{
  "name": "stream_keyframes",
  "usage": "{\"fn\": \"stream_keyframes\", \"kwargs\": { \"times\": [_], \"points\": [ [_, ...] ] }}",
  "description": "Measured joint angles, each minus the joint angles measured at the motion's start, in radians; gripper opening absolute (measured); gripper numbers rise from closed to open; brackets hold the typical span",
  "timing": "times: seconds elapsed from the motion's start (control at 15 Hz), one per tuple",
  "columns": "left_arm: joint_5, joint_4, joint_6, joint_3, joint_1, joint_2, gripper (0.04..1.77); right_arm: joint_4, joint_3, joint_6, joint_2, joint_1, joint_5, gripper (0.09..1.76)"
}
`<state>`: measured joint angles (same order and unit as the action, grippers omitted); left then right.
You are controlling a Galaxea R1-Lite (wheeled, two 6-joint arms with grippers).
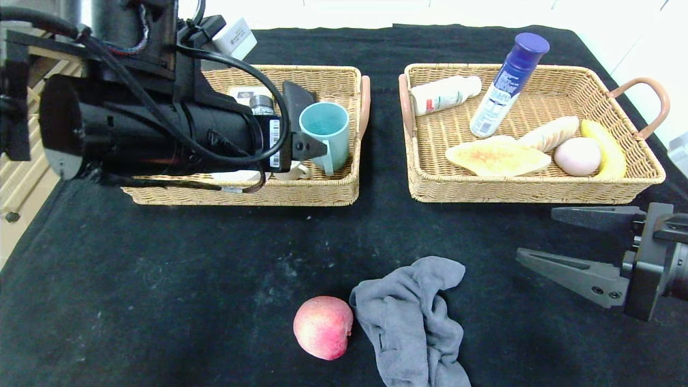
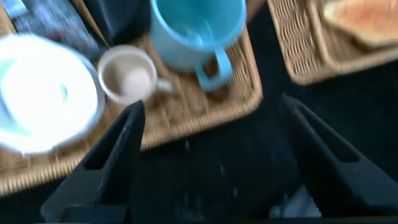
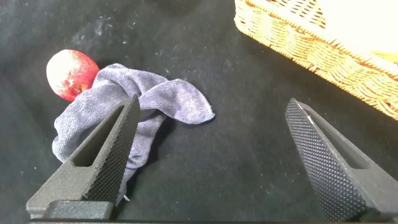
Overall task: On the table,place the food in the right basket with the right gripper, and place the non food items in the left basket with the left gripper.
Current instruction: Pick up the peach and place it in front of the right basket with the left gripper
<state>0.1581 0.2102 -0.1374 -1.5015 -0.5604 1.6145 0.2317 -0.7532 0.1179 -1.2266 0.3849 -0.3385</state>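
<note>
Over the left basket: the left end effector (image 2: 211,155) hangs above the near rim, fingers spread wide, nothing between them.
Left basket (image 1: 301,191): sits on the far left of the desk (image 1: 161,279); a teal mug (image 1: 325,131) stands upright at its right end, with a small white cup (image 2: 127,74) and a white plate (image 2: 43,93) beside it. The arm hides much of the rest.
Right end effector (image 1: 559,244): low over the desk's right side, in front of the right basket, fingers wide apart and empty, pointing toward the middle.
Right basket (image 1: 537,191): far right of the desk, a narrow gap away from its twin. Inside lie a white bottle (image 1: 445,94) on its side, a blue-capped spray can (image 1: 508,86) leaning toward the far right, a flat toasted bread slice (image 1: 497,157), a pale striped roll (image 1: 549,133), a pale pink ball (image 1: 577,156) and a yellow banana (image 1: 604,148).
Peach (image 1: 323,327): on the bare cloth near the front edge, in neither basket.
Grey cloth (image 1: 414,322): crumpled just right of the peach, touching it or nearly so; I cannot tell which.
</note>
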Motion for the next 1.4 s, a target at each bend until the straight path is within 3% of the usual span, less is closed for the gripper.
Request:
{"fn": "stream_keyframes", "kwargs": {
  "times": [0.33,0.6,1.0,1.4],
  "points": [
    [0.028,0.105,-0.002,0.186,-0.113,-0.133,1.64,0.000,0.002,0.000,0.005,0.002,0.000,1.71],
    [0.030,0.124,0.000,0.333,-0.189,-0.173,1.67,0.000,0.003,0.000,0.007,0.009,0.000,1.71],
    [0.057,0.131,0.010,0.376,-0.269,-0.136,1.69,-0.001,0.005,0.000,0.022,0.021,-0.001,1.71],
    [0.056,0.124,0.031,0.405,-0.299,-0.092,1.70,-0.002,0.005,-0.001,0.026,0.022,-0.003,1.71]
  ]
}}
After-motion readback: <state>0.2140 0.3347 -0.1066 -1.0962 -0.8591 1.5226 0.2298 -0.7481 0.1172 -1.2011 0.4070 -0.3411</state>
